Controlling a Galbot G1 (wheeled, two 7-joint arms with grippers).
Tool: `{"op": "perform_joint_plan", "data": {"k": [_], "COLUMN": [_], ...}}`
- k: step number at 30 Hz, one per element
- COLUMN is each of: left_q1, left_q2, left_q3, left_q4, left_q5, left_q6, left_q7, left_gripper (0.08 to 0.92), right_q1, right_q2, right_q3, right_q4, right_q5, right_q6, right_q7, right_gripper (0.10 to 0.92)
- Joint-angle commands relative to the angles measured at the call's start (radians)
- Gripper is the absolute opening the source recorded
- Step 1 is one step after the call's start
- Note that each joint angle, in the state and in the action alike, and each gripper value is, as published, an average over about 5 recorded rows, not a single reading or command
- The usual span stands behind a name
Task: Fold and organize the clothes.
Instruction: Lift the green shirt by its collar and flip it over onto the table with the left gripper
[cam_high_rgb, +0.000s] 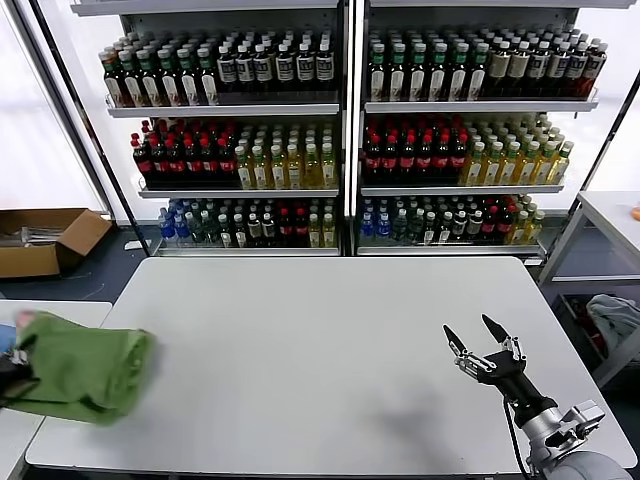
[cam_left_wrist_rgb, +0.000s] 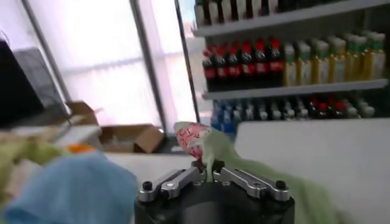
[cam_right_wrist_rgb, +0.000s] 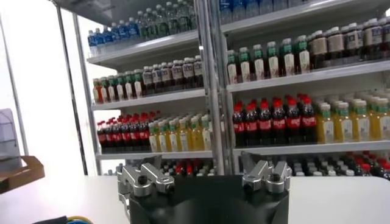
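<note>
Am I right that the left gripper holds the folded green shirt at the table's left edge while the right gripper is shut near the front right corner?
Not quite: the right gripper is open, its fingers spread apart above the table, as the head view shows. The rest stands: the left gripper is shut on the folded green shirt at the table's left edge.

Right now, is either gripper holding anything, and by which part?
The left gripper is shut on the green polo shirt, pinching a bunched fold near its red-and-white patch. The right gripper is open and holds nothing.
</note>
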Motion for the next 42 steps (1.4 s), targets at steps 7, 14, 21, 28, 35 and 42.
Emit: {"op": "perform_joint_plan", "data": {"k": [7, 14, 21, 28, 35, 42], "left_q1": [-0.064, -0.211, -0.469, -0.621, -0.662, -0.679], "left_q2": [0.03, -0.062, -0.094, -0.17, -0.299, -0.336], "left_q3": [0.385, 0.845, 1.102, 1.217, 1.217, 1.132], "left_q4": [-0.24, -0.154, -0.177, -0.083, -0.03, -0.052], "left_q5": [0.174, 0.215, -0.269, -0.506, -0.65, -0.638], "left_q6": [0.081, 0.081, 0.083, 0.081, -0.02, -0.166], "left_q7": [-0.059, -0.181, -0.472, -0.61, -0.6, -0.481], "left_gripper": [0.113, 0.113, 0.113, 0.113, 0.113, 0.214], "right_q1": [-0.021, -0.039, -0.05, -0.049, -0.007, 0.174], "right_q2": [0.005, -0.003, 0.003, 0.012, -0.044, -0.064], "right_q3": [0.022, 0.048, 0.043, 0.001, -0.126, -0.363], "right_q4": [0.014, 0.051, 0.069, 0.073, 0.038, -0.001], "right_q5": [0.005, 0.013, -0.004, -0.066, -0.118, -0.028], "right_q6": [0.013, -0.001, -0.02, -0.042, -0.106, -0.229], "right_q7": [-0.003, 0.003, 0.015, 0.055, 0.132, 0.235], "right_gripper": [0.823, 0.823, 0.823, 0.823, 0.823, 0.823]}}
